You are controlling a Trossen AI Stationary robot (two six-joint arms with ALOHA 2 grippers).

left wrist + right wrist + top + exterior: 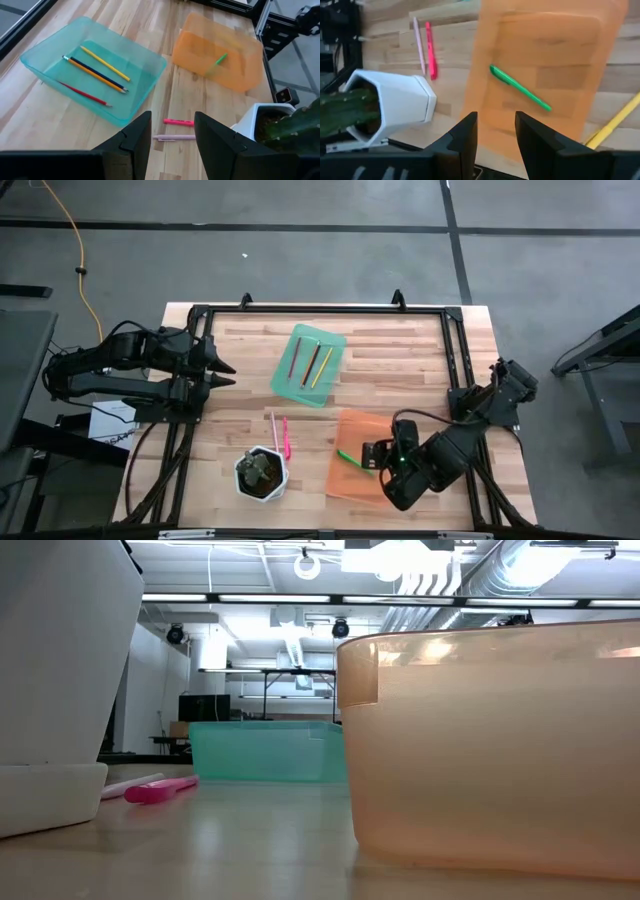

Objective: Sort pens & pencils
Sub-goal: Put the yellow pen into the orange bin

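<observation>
Four pencils, yellow (105, 63), dark (95, 74), orange and red (82, 93), lie flat in the green tray (308, 365). A bright green pen (520, 88) lies on the floor of the orange tray (362, 470). A yellow stick (614, 123) shows at that tray's edge. A pink pen (285, 436) and a pale pink one (274, 430) lie side by side on the wood. My right gripper (495, 120) hangs open above the orange tray, nothing between its fingers. My left gripper (228, 374) waits open at the table's left, pointing toward the green tray.
A white hexagonal pot (262, 473) with a cactus stands near the front edge, close to the two pink pens and left of the orange tray. A black frame (320, 310) runs along the table's far and side edges. Bare wood lies between the two trays.
</observation>
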